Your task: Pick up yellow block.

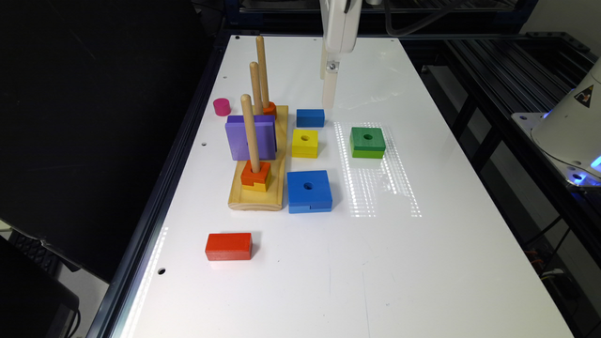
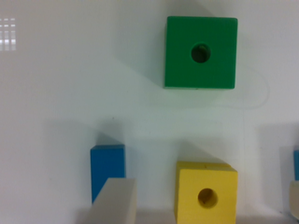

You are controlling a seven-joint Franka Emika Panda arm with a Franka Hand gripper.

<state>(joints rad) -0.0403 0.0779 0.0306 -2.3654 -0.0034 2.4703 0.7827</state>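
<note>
The yellow block (image 1: 304, 143) (image 2: 206, 192) is a small bright yellow square with a round centre hole. It lies flat on the white table, between a small blue block (image 1: 310, 118) (image 2: 108, 168) and a large blue holed block (image 1: 309, 191). My gripper (image 1: 329, 99) (image 2: 205, 184) hangs above the table, just past the small blue block and a short way from the yellow one. In the wrist view its two pale fingers (image 2: 114, 200) stand wide apart with nothing held, and the yellow block sits between them further below.
A green two-tone holed block (image 1: 367, 142) (image 2: 201, 52) lies at the exterior view's right of the yellow block. A wooden peg board (image 1: 257, 199) stands at its left, carrying a purple block (image 1: 250, 137) and an orange block (image 1: 256, 173). A red block (image 1: 228, 246) and a pink cylinder (image 1: 221, 106) lie apart.
</note>
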